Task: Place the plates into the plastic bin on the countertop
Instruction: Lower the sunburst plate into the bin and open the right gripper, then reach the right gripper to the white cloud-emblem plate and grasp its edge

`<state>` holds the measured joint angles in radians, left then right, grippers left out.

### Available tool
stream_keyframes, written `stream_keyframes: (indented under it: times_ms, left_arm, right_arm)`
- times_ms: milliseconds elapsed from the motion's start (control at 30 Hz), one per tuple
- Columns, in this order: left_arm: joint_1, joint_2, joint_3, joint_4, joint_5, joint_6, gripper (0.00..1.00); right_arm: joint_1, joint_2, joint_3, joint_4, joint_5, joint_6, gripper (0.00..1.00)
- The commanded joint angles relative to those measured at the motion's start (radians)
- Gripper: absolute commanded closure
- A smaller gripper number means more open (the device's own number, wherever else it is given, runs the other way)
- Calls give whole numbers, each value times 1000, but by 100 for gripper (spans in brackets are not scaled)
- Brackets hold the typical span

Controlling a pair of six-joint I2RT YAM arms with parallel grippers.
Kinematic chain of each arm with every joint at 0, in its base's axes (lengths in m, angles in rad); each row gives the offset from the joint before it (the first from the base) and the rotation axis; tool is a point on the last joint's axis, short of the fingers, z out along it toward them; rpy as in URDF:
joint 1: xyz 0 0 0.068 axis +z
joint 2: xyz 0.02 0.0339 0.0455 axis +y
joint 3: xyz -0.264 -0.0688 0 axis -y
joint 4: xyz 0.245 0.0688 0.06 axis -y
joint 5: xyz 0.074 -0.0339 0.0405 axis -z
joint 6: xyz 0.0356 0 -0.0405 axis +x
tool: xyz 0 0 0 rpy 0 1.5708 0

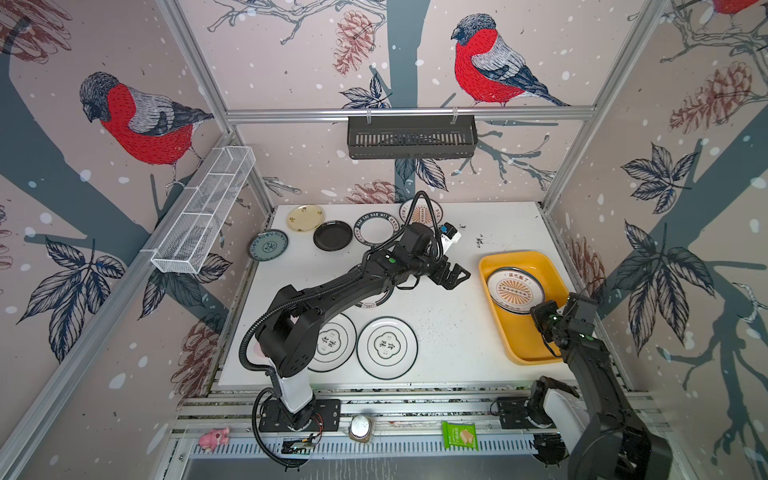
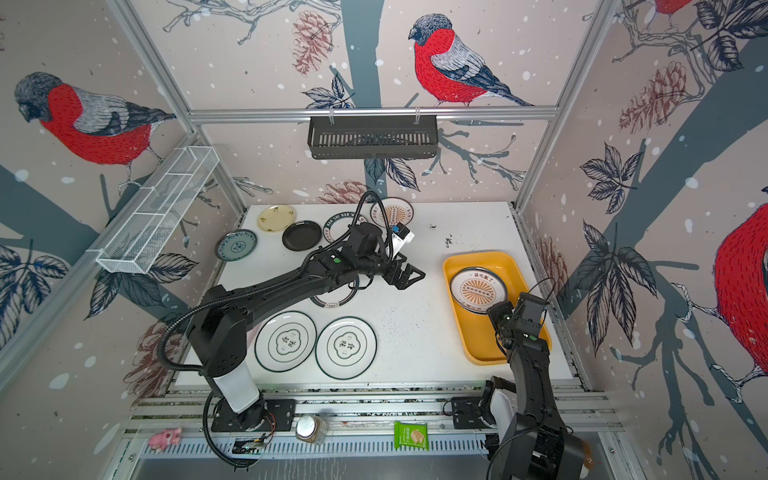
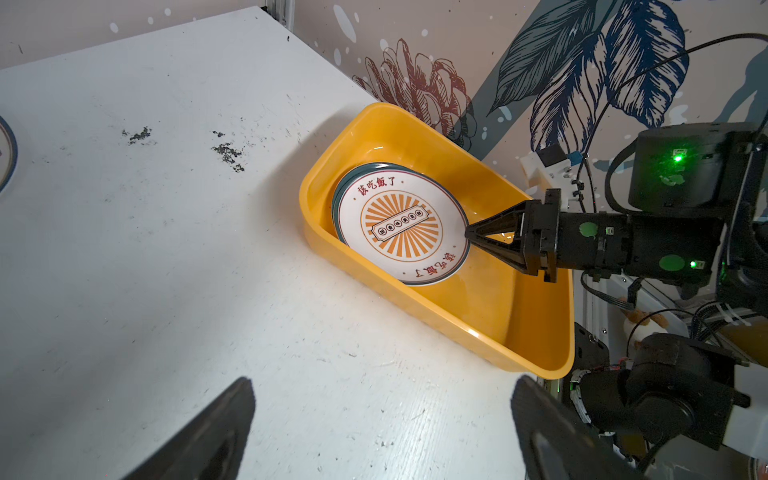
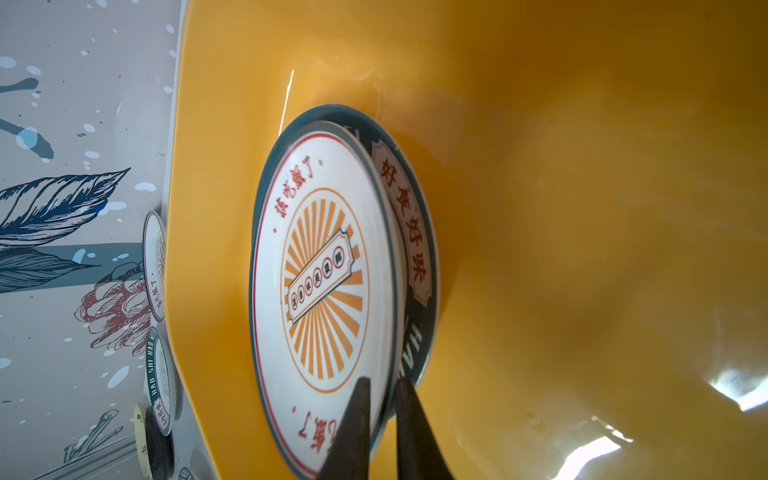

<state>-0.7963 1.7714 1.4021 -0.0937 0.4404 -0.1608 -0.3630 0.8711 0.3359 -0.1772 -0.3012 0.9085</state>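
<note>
You're early in this one: two plates sit in the plastic bin (image 1: 521, 343) and eight more show on the countertop (image 1: 440, 328). At the bin's far end, the sunburst plate (image 1: 515, 289) lies offset on top of a green-rimmed plate (image 4: 417, 249) that peeks out beneath it.

The right gripper (image 3: 468, 232) is down inside the bin, jaws nearly together astride the sunburst plate's near rim. The wrist view is too close to tell whether it is pinching the rim or standing clear of it, so I'd count this plate as set down but not surely released. The left gripper (image 1: 457, 279) hangs over the middle of the countertop, jaws wide apart, holding nothing.

Left for you, along the back:
- the blue-grey plate (image 1: 268, 245)
- the cream-yellow plate (image 1: 305, 218)
- the black plate (image 1: 332, 235)
- a lettered-rim plate (image 1: 374, 228)
- a second sunburst plate (image 1: 419, 214)

Then there is one half-hidden plate (image 1: 368, 305) under the left arm. At the front is an emblem plate (image 1: 386, 347) with a second emblem plate (image 1: 332, 343) just beside it — the bulk of the job.
</note>
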Motion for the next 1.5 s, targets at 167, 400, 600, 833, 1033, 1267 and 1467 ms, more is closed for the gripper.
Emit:
stream_keyframes:
  times_ms: [167,400,600,833,1033,1267,1467]
  left_arm:
    - [-3,-15,-15,9,-11,4,3]
    - [-1,-23,-27,14,-17,6,4]
    - [-1,-35,-40,23,-32,4,3]
    - [1,-85,-110,79,-84,-15,3]
    - [31,-166,-214,124,-130,-69,4]
    - [135,-403,-466,205,-210,-179,3]
    - [147,-588,-603,140,-366,-214,3]
  right_arm:
    - [-26,7,-3,38,-5,-33,83]
    - [-34,-1,15,16,-6,-46,77]
    - [-36,-24,44,2,-29,-69,40]
    - [-12,-96,103,4,-76,-121,7]
    - [159,-119,210,-22,-23,-157,2]
    - [554,-55,267,45,122,-140,0]
    - [920,99,326,28,306,-109,0]
